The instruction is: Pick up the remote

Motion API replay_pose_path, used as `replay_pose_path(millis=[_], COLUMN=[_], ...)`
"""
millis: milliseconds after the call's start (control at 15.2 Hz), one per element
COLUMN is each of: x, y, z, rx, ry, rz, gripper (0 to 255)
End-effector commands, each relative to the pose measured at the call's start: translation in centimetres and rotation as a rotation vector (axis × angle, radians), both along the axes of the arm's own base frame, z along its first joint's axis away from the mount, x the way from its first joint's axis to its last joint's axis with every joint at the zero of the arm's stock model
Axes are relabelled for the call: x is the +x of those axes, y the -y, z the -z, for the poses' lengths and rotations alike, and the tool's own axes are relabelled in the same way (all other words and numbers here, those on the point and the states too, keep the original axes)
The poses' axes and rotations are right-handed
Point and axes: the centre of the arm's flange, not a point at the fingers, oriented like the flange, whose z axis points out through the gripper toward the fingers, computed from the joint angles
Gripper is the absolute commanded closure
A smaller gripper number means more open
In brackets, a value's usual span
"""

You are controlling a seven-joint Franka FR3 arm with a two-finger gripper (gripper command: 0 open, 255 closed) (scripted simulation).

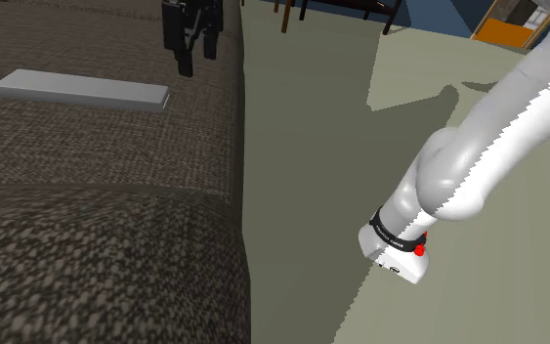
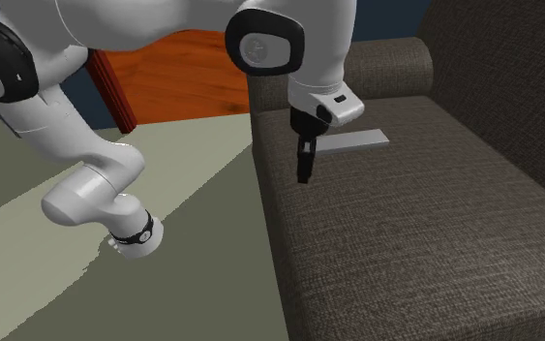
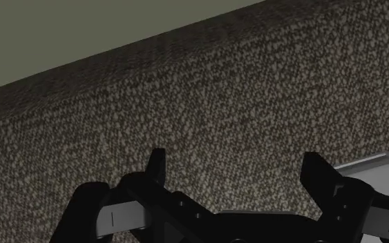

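The grey remote lies flat on the sofa seat. The gripper hangs above that sofa seat, apart from the remote, fingers spread and empty.

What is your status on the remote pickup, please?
Gripper open, empty, above the sofa seat. Remote flat on the seat, beside the gripper, untouched. Nothing between them.
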Motion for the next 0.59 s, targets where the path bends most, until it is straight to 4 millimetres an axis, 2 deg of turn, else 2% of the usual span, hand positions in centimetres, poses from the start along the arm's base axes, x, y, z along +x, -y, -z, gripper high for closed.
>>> replay_pose_path(millis=[0, 528], x=[0.8, 3.7], y=[-2.7, -12.7], z=[-0.2, -1.3], rx=[0.003, 0.010], ry=[0.000, -0.001], rz=[-0.025, -0.123], gripper=[0, 0])
